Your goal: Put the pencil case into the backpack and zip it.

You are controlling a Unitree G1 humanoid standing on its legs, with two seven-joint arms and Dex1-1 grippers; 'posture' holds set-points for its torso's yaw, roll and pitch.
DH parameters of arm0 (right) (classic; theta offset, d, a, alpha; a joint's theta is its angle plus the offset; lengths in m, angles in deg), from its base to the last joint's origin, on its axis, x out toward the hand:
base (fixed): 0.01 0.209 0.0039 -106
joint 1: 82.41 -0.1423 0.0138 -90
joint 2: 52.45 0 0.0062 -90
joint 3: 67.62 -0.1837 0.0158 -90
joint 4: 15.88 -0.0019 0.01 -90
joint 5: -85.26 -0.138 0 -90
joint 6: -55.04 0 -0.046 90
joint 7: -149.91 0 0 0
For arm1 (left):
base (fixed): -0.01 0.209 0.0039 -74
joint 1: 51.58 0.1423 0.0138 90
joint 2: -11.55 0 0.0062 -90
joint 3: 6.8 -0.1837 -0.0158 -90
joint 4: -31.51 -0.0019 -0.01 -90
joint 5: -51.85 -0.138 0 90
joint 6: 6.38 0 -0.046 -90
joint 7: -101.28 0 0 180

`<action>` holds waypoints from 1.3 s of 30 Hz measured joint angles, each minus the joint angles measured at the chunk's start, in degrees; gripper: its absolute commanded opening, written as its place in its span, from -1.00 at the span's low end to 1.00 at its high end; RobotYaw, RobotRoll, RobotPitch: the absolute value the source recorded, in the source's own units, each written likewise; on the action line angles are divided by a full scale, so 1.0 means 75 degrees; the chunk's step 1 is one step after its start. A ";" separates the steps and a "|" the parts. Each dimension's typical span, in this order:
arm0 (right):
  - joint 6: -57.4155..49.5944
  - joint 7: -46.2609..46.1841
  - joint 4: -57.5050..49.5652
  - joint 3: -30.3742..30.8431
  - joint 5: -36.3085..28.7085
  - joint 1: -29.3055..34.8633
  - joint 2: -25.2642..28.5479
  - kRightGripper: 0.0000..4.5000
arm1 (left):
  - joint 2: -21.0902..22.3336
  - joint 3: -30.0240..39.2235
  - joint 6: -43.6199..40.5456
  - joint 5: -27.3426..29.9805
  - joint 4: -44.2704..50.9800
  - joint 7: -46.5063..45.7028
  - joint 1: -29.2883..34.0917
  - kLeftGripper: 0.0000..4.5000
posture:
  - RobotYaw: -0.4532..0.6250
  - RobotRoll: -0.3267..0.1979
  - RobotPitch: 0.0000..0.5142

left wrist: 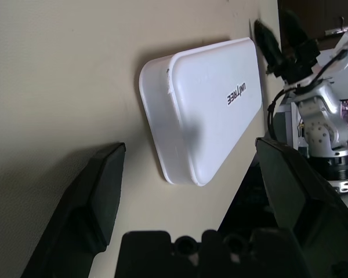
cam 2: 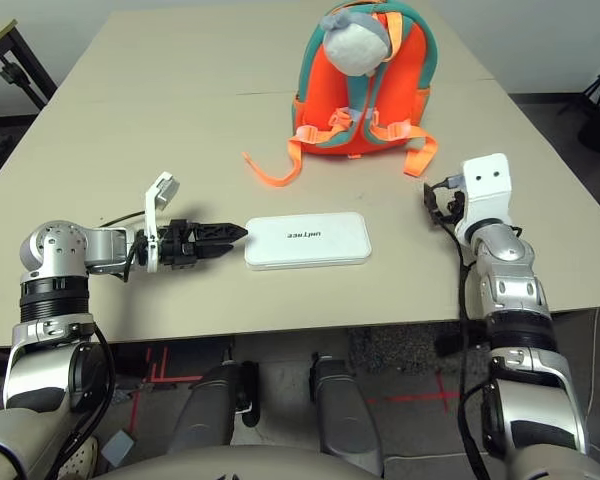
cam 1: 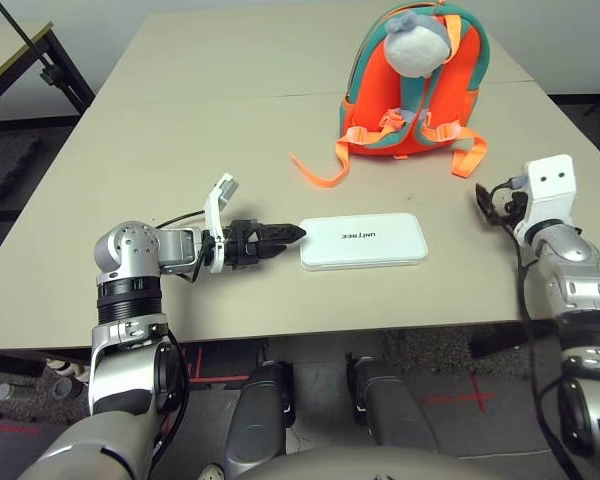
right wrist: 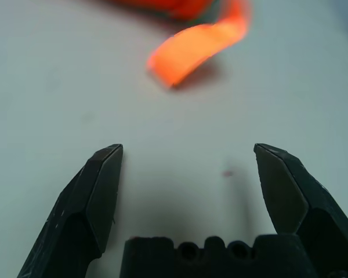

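Nearest me, item one: dark floor (cam 1: 310, 345) with red tape lines (cam 1: 220, 379), below the near edge of a broad, matte beige table (cam 1: 100, 300). Item two: two silver arms with black joints, the left (cam 1: 130, 330) and the right (cam 1: 580, 290), reaching in over that edge from either side. Item three, on the near part of the table around the middle: the pencil case (cam 1: 365, 241), a flat white rectangular case with rounded corners, lying flat, its small dark lettering (cam 1: 359, 236) upside down from my side. Item four, at the case's left end: my left gripper (left wrist: 191, 142), two black fingers spread wide and holding nothing, pointed at the case; whether a fingertip touches it I cannot tell. Item five, to the right of the case and a little farther off: my right gripper (right wrist: 188, 145), also spread wide, with only bare tabletop between its fingers. Item six, farther back, right of centre: the backpack (cam 1: 411, 110), small, bright orange with teal trim, standing upright, its orange straps (cam 1: 325, 180) and buckles trailing onto the table towards me. Item seven, against its upper part: a round grey-white plush toy (cam 1: 417, 48).
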 measured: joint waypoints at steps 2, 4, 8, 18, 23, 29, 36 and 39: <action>-0.0361 0.0357 -0.0428 0.0193 0.0101 0.0011 0.0202 0.72 | -0.0003 0.0002 0.0010 -0.0003 0.0000 0.0000 0.0001 1.00 | -0.38 0.25 -0.40; -0.0688 0.0691 -0.0775 0.0331 0.0134 0.0007 0.0325 0.39 | -0.0034 0.0011 0.0019 -0.0004 0.0001 -0.0001 0.0001 1.00 | -0.38 0.25 -0.39; -0.1287 0.1500 -0.1426 0.0767 0.0136 0.0020 0.0420 -0.30 | -0.0100 0.0051 0.0021 -0.0005 0.0004 -0.0010 0.0001 1.00 | -0.37 0.25 -0.38; -0.2216 0.2639 -0.2365 0.1095 0.0111 0.0168 0.0696 -0.99 | -0.0198 0.0154 -0.0011 -0.0015 0.0023 -0.0053 0.0013 1.00 | -0.37 0.25 -0.37; -0.2548 0.3115 -0.2784 0.1222 0.0034 0.0247 0.0845 -0.99 | -0.0231 0.0176 -0.0010 -0.0024 0.0028 -0.0089 0.0011 1.00 | -0.38 0.25 -0.37; -0.2939 0.3490 -0.3250 0.1356 -0.0131 0.0299 0.0917 -0.99 | -0.0286 0.0216 -0.0011 -0.0024 0.0037 -0.0113 0.0009 1.00 | -0.38 0.25 -0.38; -0.3614 0.3525 -0.3712 0.1366 -0.0500 0.0169 0.0409 -0.99 | -0.0338 0.0259 -0.0058 -0.0026 0.0086 -0.0137 0.0009 1.00 | -0.37 0.25 -0.37; -0.3861 0.3404 -0.3837 0.1368 -0.0731 0.0115 0.0016 -0.99 | -0.0407 0.0315 -0.0097 -0.0030 0.0117 -0.0180 0.0007 1.00 | -0.36 0.25 -0.37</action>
